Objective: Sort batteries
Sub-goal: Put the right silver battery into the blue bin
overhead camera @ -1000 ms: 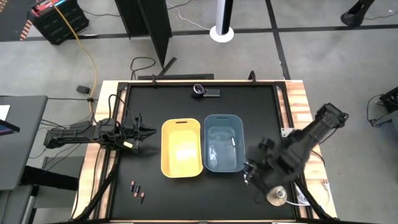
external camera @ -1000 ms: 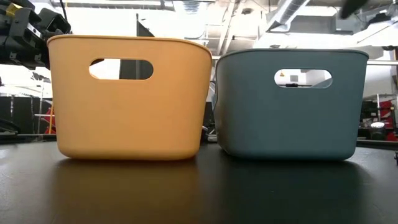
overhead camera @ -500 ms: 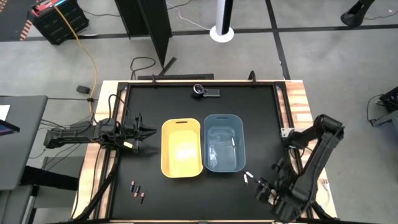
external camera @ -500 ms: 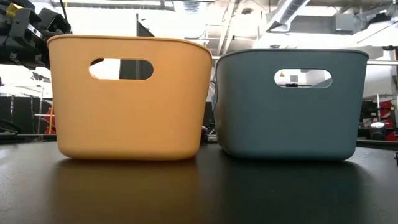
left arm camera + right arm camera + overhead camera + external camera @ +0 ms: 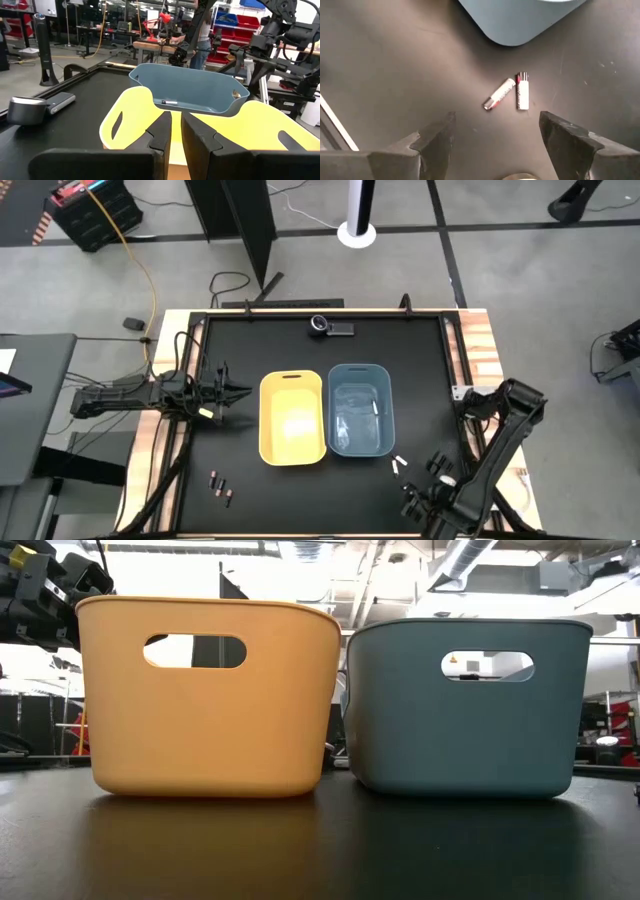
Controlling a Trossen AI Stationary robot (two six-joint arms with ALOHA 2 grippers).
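Note:
Two white batteries (image 5: 499,94) (image 5: 522,91) lie on their sides on the black table, close together just off the blue bin's near right corner (image 5: 520,20); the high view shows them as a pale pair (image 5: 398,465). My right gripper (image 5: 495,137) is open above and nearer the table's near edge than they are (image 5: 412,498), touching nothing. Three dark batteries (image 5: 220,487) lie near the table's near left. One white battery (image 5: 169,102) rests inside the blue bin (image 5: 360,410). My left gripper (image 5: 175,135) is shut, waiting left of the yellow bin (image 5: 292,418).
The yellow bin (image 5: 205,695) and blue bin (image 5: 465,705) stand side by side mid-table. A small camera device (image 5: 330,327) sits at the far edge. Open black tabletop lies around the white batteries and along the near edge.
My right arm has drawn back from beside the blue bin's right side toward the table's near right corner, folding at the elbow. The two white batteries, covered by the gripper before, now lie in plain sight. The silver disc near the right edge is now under the arm.

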